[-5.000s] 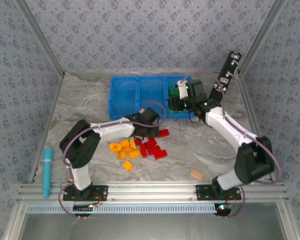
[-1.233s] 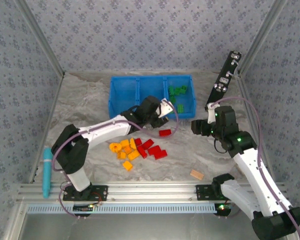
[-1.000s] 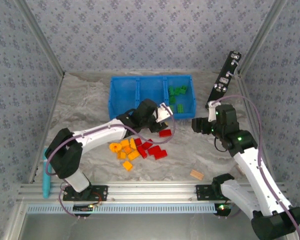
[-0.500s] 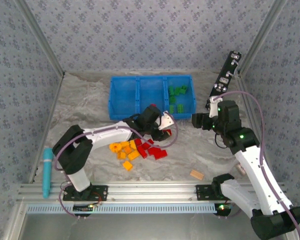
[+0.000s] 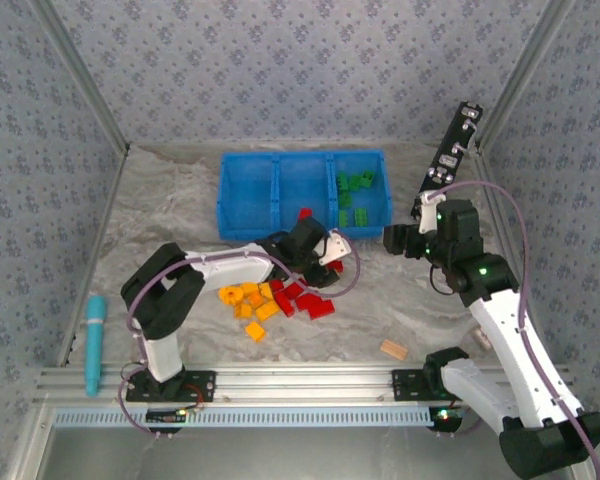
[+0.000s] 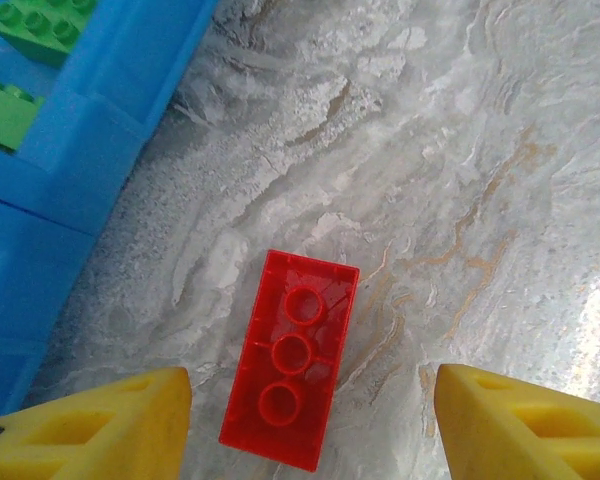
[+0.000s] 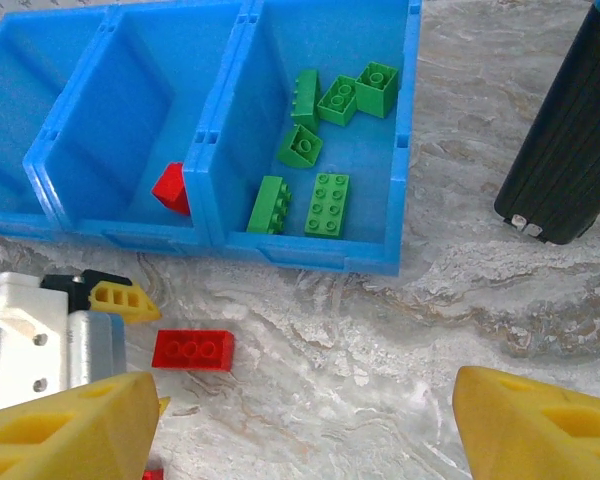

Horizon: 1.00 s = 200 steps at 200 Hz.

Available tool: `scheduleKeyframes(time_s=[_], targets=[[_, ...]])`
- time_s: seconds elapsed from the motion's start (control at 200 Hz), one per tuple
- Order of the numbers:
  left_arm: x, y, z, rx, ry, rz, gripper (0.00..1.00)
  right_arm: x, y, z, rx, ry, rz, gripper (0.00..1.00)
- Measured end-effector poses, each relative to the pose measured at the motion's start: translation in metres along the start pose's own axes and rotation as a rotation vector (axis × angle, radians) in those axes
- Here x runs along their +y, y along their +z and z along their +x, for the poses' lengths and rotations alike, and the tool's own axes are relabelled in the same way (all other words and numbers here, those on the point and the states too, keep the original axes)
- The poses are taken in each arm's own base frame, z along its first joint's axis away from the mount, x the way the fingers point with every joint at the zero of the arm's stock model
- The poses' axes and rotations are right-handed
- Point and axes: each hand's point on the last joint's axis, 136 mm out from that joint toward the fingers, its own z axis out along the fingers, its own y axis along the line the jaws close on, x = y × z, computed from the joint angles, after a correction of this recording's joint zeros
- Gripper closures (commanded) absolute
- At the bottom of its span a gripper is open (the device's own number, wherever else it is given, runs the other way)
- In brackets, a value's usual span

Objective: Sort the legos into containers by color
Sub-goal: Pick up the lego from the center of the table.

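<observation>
Bricks [image 5: 275, 298], red and orange, lie in a heap on the table in front of the blue tray [image 7: 310, 255]. My left claw [image 6: 310, 420] hangs low by the tray's front wall, its two yellow fingers [image 6: 90, 420] wide apart. One red brick [image 6: 290, 372] lies flat on the table between them, and they do not touch it. It sits just in front of the tray's right box. That box holds six green bricks [image 7: 327, 204]. The middle box holds a second red brick [image 7: 170, 187], tipped in its front right corner. My right claw [image 7: 305, 430] hangs off the tray's right front corner, fingers apart over bare table. A black stick [image 7: 570, 150] leans just past the tray's right end. A tan block [image 5: 393, 349] lies well in front of the tray, and a teal tube [image 5: 95, 343] lies far off its left front.
</observation>
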Motion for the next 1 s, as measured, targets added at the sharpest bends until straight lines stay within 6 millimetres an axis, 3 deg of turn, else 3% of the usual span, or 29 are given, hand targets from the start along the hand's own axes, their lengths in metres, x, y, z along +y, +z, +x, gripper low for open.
scheduleKeyframes(time_s=[0.42,0.785,1.0], targets=[[0.003,0.03,-0.009,0.026,-0.007,0.018,0.34,-0.009,0.004,0.001,0.01,0.016,-0.002,0.2],[-0.001,0.044,0.014,0.111,-0.037,0.033,0.35,-0.019,0.012,0.005,0.036,0.046,0.009,0.19],[-0.001,0.045,0.017,0.122,-0.065,0.032,0.39,-0.019,0.017,0.006,0.046,0.051,-0.002,0.19]])
